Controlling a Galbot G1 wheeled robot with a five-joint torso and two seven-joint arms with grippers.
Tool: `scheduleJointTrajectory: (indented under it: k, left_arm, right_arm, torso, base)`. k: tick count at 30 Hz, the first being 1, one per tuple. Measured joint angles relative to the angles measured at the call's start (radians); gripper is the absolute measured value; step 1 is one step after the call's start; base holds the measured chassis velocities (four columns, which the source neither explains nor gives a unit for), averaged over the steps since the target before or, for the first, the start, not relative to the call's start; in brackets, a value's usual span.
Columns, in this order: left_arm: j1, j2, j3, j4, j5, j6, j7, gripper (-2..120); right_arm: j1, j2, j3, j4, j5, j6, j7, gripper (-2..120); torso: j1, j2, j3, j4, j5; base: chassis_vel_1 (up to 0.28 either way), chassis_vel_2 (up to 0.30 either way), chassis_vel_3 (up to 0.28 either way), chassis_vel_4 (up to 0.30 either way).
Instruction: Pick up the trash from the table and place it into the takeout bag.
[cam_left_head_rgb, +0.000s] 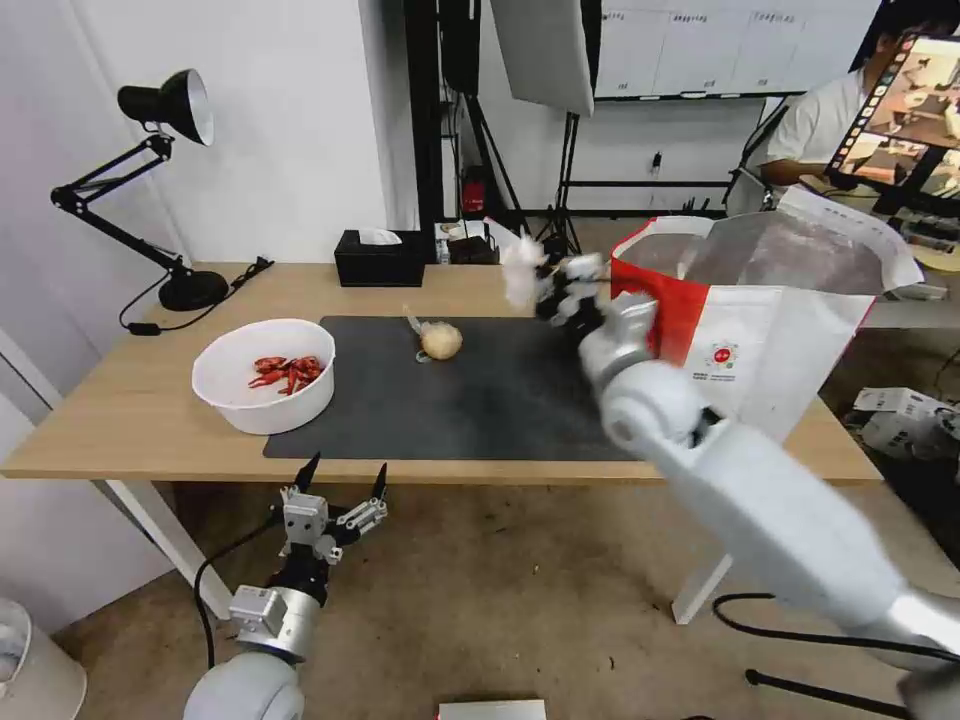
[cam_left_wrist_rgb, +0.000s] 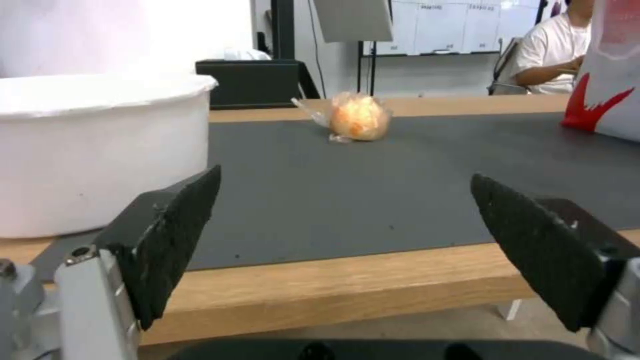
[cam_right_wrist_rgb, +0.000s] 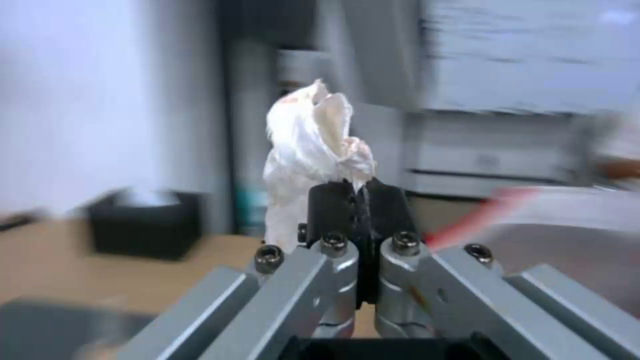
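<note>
**Inspector A:** State of the right tool (cam_left_head_rgb: 545, 283)?

**Inspector B:** It is closed tight on the crumpled white tissue (cam_right_wrist_rgb: 308, 150). The tissue sticks out beyond the black fingertips (cam_right_wrist_rgb: 337, 205). The tool is raised above the far right part of the bench (cam_left_head_rgb: 150, 400), just left of the takeout bag (cam_left_head_rgb: 760, 330). The tissue is outside the bag, beside its red near-left corner.

**Inspector A:** And the left tool (cam_left_head_rgb: 340, 478)?

**Inspector B:** It is spread wide and holds nothing. It is held level just off the near edge of the bench, a little above the top, in front of the white bowl of red shells (cam_left_head_rgb: 265, 375). Seen from its wrist, the bowl wall (cam_left_wrist_rgb: 100, 150) fills the space past one pad.

**Inspector A:** What else is on the bench?

**Inspector B:** The beige ball in clear wrap (cam_left_head_rgb: 438, 340) lies on the dark grey mat (cam_left_head_rgb: 480, 400), towards its far edge and well apart from both tools. The bowl sits half on the mat's left edge. The black tissue box (cam_left_head_rgb: 378, 257) stands at the far edge, and the desk lamp (cam_left_head_rgb: 150, 180) at the far left. Nothing lies between the right tool and the bag mouth.

**Inspector A:** What is obscured?

**Inspector B:** The right arm covers the mat's right part and the lower left of the bag. The inside of the bag cannot be judged beyond its foil lining. The right wrist view is smeared behind the tissue.
</note>
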Motion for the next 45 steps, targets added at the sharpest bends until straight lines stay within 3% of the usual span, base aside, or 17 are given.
scheduleJointTrajectory:
  k: [2, 5, 12, 15, 18, 30, 33, 40, 45]
  left_arm:
    - [0.0, -0.003, 0.004, -0.003, 0.001, 0.001, 0.002, 100]
    - [0.001, -0.007, 0.01, -0.01, 0.004, 0.002, 0.008, 100]
    - [0.001, -0.011, 0.015, -0.018, 0.004, 0.005, 0.012, 100]
    - [0.0, -0.011, 0.015, -0.017, 0.002, 0.005, 0.013, 100]
    - [0.001, -0.009, 0.015, -0.016, -0.002, 0.006, 0.013, 100]
    - [-0.006, -0.008, 0.019, -0.013, -0.008, 0.008, 0.013, 100]
    - [-0.006, -0.007, 0.02, -0.014, -0.008, 0.008, 0.013, 100]
    - [-0.018, -0.009, 0.027, -0.021, -0.008, 0.008, 0.013, 100]
    - [-0.009, -0.021, 0.016, -0.033, -0.005, 0.009, 0.014, 100]
  right_arm:
    - [0.046, -0.035, 0.028, 0.013, 0.097, -0.078, 0.161, 0]
    - [0.079, -0.07, 0.044, 0.0, 0.171, -0.125, 0.246, 0]
    - [0.072, -0.105, 0.055, -0.026, 0.19, -0.135, 0.254, 0]
    - [0.051, -0.115, 0.059, -0.028, 0.145, -0.123, 0.204, 0]
    - [0.038, -0.124, 0.07, -0.017, 0.14, -0.137, 0.201, 15]
    - [0.016, -0.138, 0.085, 0.011, 0.137, -0.147, 0.202, 55]
    - [-0.004, -0.146, 0.1, 0.028, 0.139, -0.142, 0.176, 65]
    - [-0.154, -0.186, 0.173, 0.142, 0.138, 0.033, -0.112, 92]
    - [-0.307, -0.186, 0.21, 0.224, 0.093, 0.139, -0.253, 100]
  torso:
    - [0.0, 0.0, 0.0, 0.0, -0.0002]
    - [0.0, 0.0, 0.0, 0.0001, -0.0003]
    - [0.0, 0.0, 0.0, 0.0, -0.0002]
    - [0.0, 0.0, 0.0, 0.0002, -0.0001]
    - [0.0, 0.0, 0.0, 0.0001, -0.0003]
    - [0.0, 0.0, 0.0, 0.0002, -0.0004]
    - [0.0, 0.0, 0.0, 0.0003, -0.0004]
    - [0.0, 0.0, 0.0, 0.0003, -0.0005]
    - [0.0, 0.0, 0.0, -0.0005, -0.0005]
  base:
    - [0.0, 0.0, 0.0, 0.0]
    - [0.0, 0.0, 0.0, 0.0]
    - [0.0, 0.0, 0.0, 0.0]
    - [0.0, 0.0, 0.0, 0.0]
    - [0.0, 0.0, 0.0, 0.0]
    - [0.0, 0.0, 0.0, 0.0]
    - [0.0, 0.0, 0.0, 0.0]
    - [0.0, 0.0, 0.0, 0.0]
    - [0.0, 0.0, 0.0, 0.0]
